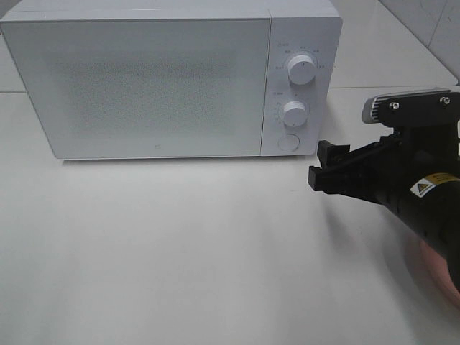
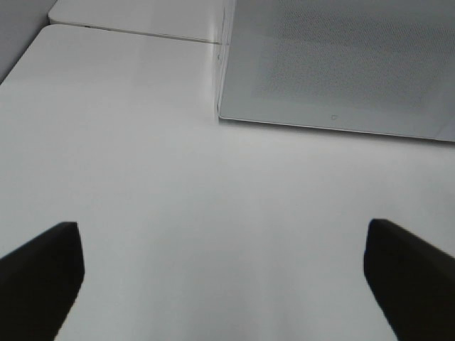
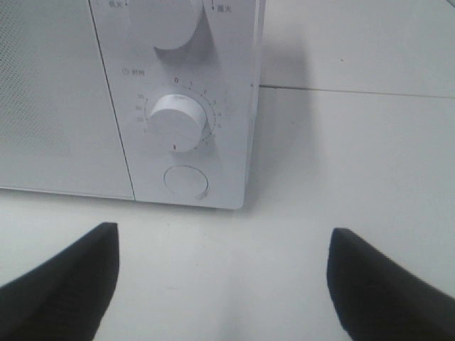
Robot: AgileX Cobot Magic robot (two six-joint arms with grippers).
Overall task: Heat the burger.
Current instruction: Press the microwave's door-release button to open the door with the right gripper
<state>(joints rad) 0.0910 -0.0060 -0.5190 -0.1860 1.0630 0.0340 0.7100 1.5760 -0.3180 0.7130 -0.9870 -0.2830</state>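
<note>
Currently the burger shows in no view, so I cannot tell where it lies relative to either gripper. The white microwave (image 1: 144, 79) stands at the back of the table (image 1: 180, 251) with its door shut. On its control panel are an upper knob (image 1: 301, 69), a lower knob (image 1: 294, 113) and a round button (image 1: 288, 142). A pink rounded edge (image 1: 431, 267) shows under the right arm, mostly hidden.

The right gripper (image 1: 323, 167) hovers just beside the microwave's lower right corner, facing the panel, jaws spread wide, holding and touching nothing. The left gripper (image 2: 222, 234) is wide open over bare table well back from the door, empty.
</note>
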